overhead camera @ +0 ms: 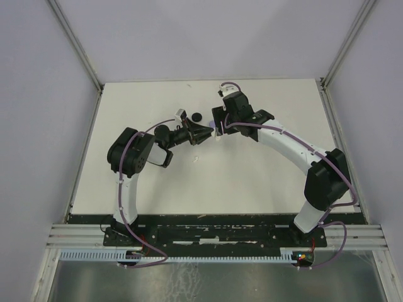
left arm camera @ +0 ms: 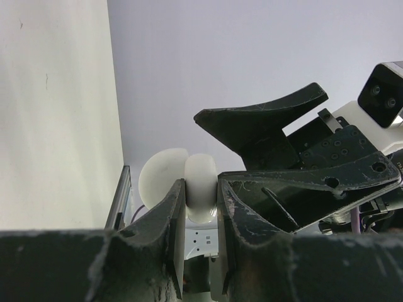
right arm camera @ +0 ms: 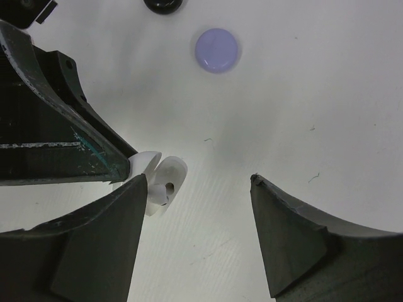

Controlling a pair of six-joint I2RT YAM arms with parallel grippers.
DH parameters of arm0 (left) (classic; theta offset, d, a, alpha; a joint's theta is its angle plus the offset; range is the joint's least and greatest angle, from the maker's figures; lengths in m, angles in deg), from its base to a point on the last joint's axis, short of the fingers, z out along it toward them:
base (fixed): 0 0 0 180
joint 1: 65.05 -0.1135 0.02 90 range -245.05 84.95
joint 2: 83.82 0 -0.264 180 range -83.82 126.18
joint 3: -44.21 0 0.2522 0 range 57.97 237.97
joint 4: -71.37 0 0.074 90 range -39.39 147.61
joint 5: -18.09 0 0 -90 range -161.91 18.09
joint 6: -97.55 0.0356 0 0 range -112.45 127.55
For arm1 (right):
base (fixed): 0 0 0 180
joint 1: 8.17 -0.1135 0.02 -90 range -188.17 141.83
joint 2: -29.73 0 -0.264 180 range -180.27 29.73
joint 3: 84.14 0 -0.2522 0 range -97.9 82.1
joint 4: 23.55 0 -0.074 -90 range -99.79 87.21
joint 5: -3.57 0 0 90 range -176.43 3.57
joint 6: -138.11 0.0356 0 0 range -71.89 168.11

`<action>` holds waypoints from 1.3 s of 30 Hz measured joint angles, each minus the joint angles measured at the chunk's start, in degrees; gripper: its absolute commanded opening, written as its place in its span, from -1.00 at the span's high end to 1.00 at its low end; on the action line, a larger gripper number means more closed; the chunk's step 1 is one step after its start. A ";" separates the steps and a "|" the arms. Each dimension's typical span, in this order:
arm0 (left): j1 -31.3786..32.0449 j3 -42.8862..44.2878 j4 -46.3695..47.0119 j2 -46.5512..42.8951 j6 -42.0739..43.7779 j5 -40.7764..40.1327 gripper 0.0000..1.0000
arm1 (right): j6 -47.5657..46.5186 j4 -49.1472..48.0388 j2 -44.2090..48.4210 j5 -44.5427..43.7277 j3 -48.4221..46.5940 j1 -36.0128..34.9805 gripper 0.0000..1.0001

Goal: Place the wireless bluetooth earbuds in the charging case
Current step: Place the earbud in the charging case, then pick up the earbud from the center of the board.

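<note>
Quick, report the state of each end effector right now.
Left end effector: closed, holding the white charging case.
Right end effector: open, holding nothing.

White charging case [left arm camera: 200,185], seemingly hinged open, between left fingers [left arm camera: 169,223]

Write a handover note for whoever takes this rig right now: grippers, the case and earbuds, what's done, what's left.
Left gripper: shut on the white charging case, which looks open.
Right gripper: open, empty, hovering close beside the case.
Lilac disc and black disc lie on the table beyond the grippers.
Done: case is gripped.
Left: one earbud shows in the case, the other still lies on the table; pick it up and insert it.
</note>
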 measured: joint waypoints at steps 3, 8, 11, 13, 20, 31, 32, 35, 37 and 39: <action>0.00 0.22 0.02 0.04 0.00 -0.04 0.94 | -0.02 0.04 0.37 0.37 0.13 -0.11 -0.49; -0.02 0.63 0.26 0.17 -0.02 -0.07 0.94 | -0.04 0.26 0.94 0.63 0.37 -0.39 -0.49; -0.02 0.83 0.42 0.50 -0.02 -0.07 0.94 | -0.04 0.28 1.09 0.63 0.52 -0.44 -0.49; -0.02 0.83 0.44 0.81 -0.02 -0.07 0.94 | -0.02 0.22 1.31 0.55 0.83 -0.44 -0.50; -0.85 0.81 1.88 1.90 -0.15 -0.04 0.94 | 0.13 -0.20 4.70 -2.25 3.17 -0.48 -0.54; -10.29 -6.34 3.28 2.16 -2.27 -1.18 0.94 | 0.15 -1.05 6.71 -3.72 6.88 -1.57 -0.50; -10.97 -6.97 3.26 2.14 -2.34 -1.33 0.94 | 0.15 -1.33 5.79 -3.61 6.86 -2.25 -0.49; -12.15 -8.41 3.26 1.60 -2.36 -1.42 0.94 | 0.13 -1.75 1.73 -2.73 6.38 -5.03 -0.47; -12.79 -9.09 3.26 0.85 -2.36 -1.33 0.94 | 0.15 -1.88 -1.57 -1.95 5.75 -7.08 -0.45; -13.62 -9.92 3.28 -0.28 -2.36 -1.11 0.94 | 0.20 -2.16 -4.83 -1.18 4.85 -8.70 -0.40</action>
